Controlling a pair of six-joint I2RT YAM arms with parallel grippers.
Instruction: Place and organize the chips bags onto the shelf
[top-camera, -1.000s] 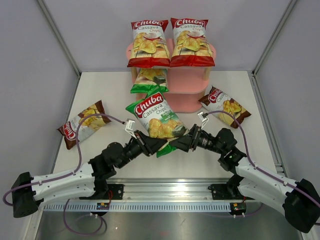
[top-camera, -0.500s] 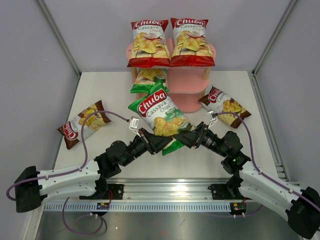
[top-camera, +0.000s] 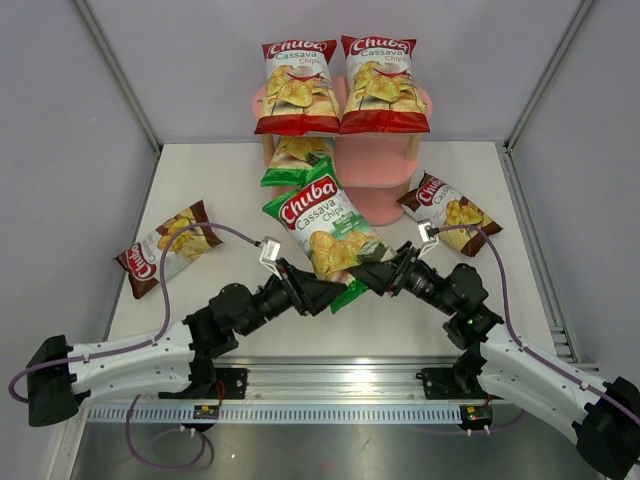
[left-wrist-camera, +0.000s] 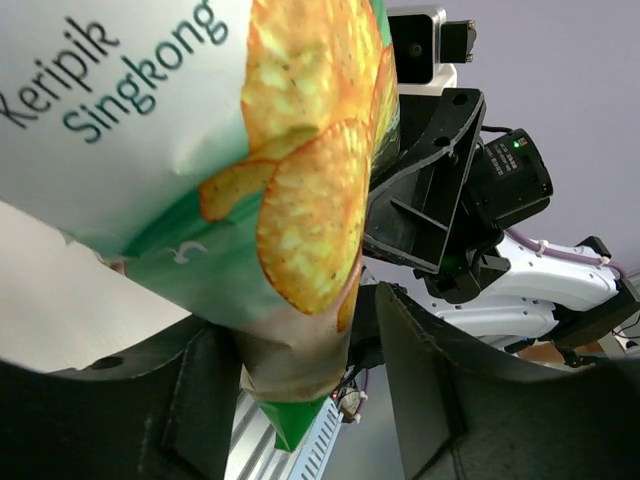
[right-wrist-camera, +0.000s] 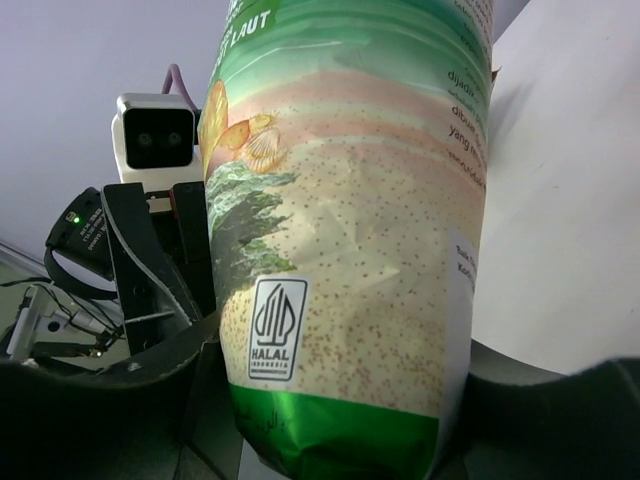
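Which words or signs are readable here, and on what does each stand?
"Chuba Cassava Chips": held green bag's front.
"Chuba Cassava Chips": left red bag and right red bag on the shelf.
"Chuba": right brown bag.
"Keripik Singkong": same green bag, left wrist view.
"HALAL": seal on its side, right wrist view.
Fine print beside it: too small.
Left brown bag: blurred.

The white table (top-camera: 225, 195) carries the pink shelf (top-camera: 370, 165) at its far edge, a brown bag (top-camera: 168, 247) flat at left, and a second brown bag (top-camera: 450, 212) at right, near the shelf's base.
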